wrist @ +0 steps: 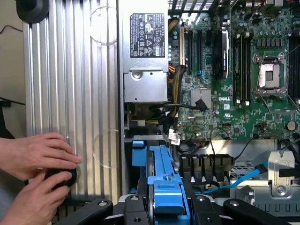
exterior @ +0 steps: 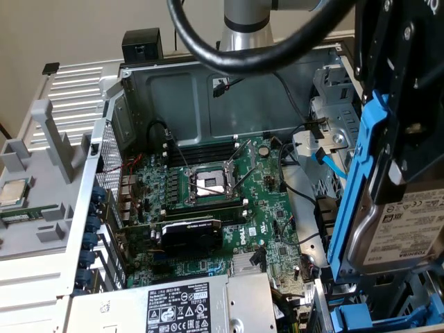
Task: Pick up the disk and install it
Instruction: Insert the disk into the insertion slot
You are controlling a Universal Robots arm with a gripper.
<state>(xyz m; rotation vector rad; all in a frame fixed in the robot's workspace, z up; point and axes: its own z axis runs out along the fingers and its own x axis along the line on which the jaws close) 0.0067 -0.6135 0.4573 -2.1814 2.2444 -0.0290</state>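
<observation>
Grips disk (exterior: 409,222) in gripper (exterior: 402,142), jaws part-closed on its blue frame (exterior: 357,187), not wide. Holds it on edge, clear of case floor, at 3 o'clock in exterior view, white Toshiba label toward camera, frame edge toward 9. Hangs by drive-bay side of open case (exterior: 139,97); gap to bay cannot tell. Shows motherboard (exterior: 236,208) at centre with CPU socket (exterior: 208,184), graphics card (exterior: 191,232) just toward 6 from socket, power supply (exterior: 180,305) at 6 o'clock. Shows second blue carrier (exterior: 374,320) at 5 o'clock, below disk, apart from it. Puts blue cable (exterior: 327,163) near 3, between board and frame. Loops thick black hose (exterior: 236,55) across 12 o'clock. From wrist: frame seen end-on, clamped between fingers (wrist: 201,208); one hand (wrist: 40,154) and other hand (wrist: 30,199) of a person on black knob (wrist: 63,178) against ribbed panel (wrist: 79,70), well apart from disk.
</observation>
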